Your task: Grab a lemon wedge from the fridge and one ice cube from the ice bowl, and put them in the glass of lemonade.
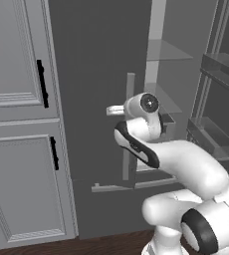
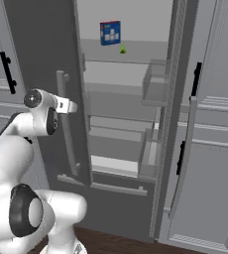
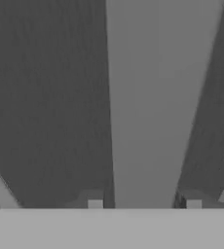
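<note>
Matt dark grey fridge [image 2: 41, 59] door, smooth grey metal-like bar handle [image 3: 148, 107], clear glassy shelves [image 1: 167, 51], dark wood-grained floor [image 2: 116, 243]

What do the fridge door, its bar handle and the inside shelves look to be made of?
Fridge door: dark grey, matte, likely painted or brushed metal; faint vertical streaks show in the hand view. Bar handle: lighter grey, smooth, metal-looking. Shelves: clear glass or plastic, see-through with pale edges. It is a render, so only a guess.

Blue box [image 2: 110, 32] on upper shelf, light grey panelled cabinets [image 1: 19, 124], black handles [image 1: 42, 83], dark wood floor [image 1: 101, 245]
</note>
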